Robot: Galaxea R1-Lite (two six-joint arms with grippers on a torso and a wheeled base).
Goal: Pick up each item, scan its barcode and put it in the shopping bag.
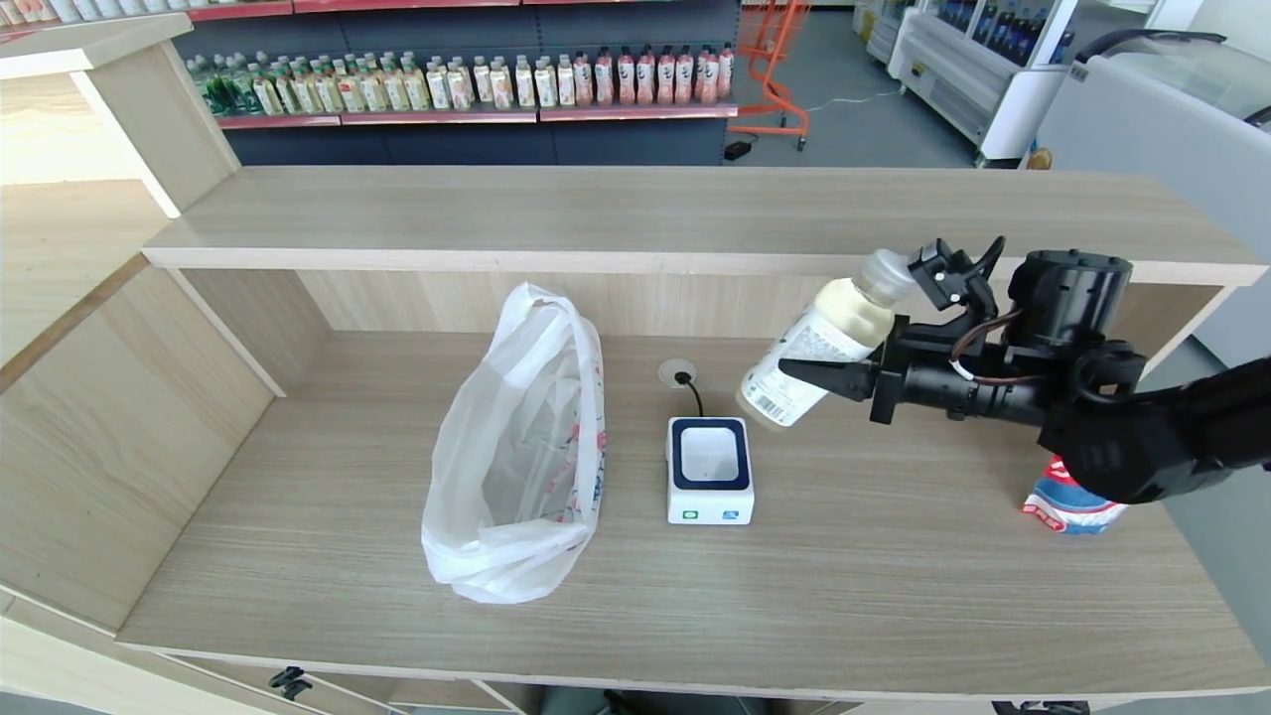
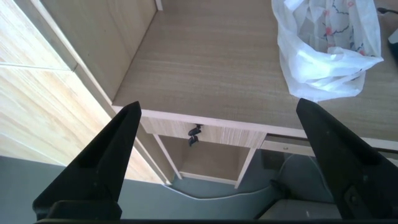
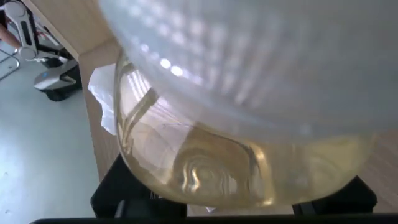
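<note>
Currently, the left gripper is released, its two dark fingers spread wide apart and grasping nothing; it hangs off the near edge of the worktop, with the shopping bag lying on the surface beyond it. In the head view the shopping bag, white and translucent, lies on the worktop well to the left of the right gripper, its mouth open and facing upward. A white scanner with a dark-framed window sits between the bag and the right gripper, apart from the bag, its cable running to a port behind it. The right gripper is clenched on the bottle, grasping it about the middle and holding it off the worktop. The bottle is tilted, its cap up and toward the arm, its base down and toward the scanner, with a barcode label near the base. It holds pale yellowish liquid. A blue and red packet stands on the worktop to the right of the gripper, partly hidden by the arm.
</note>
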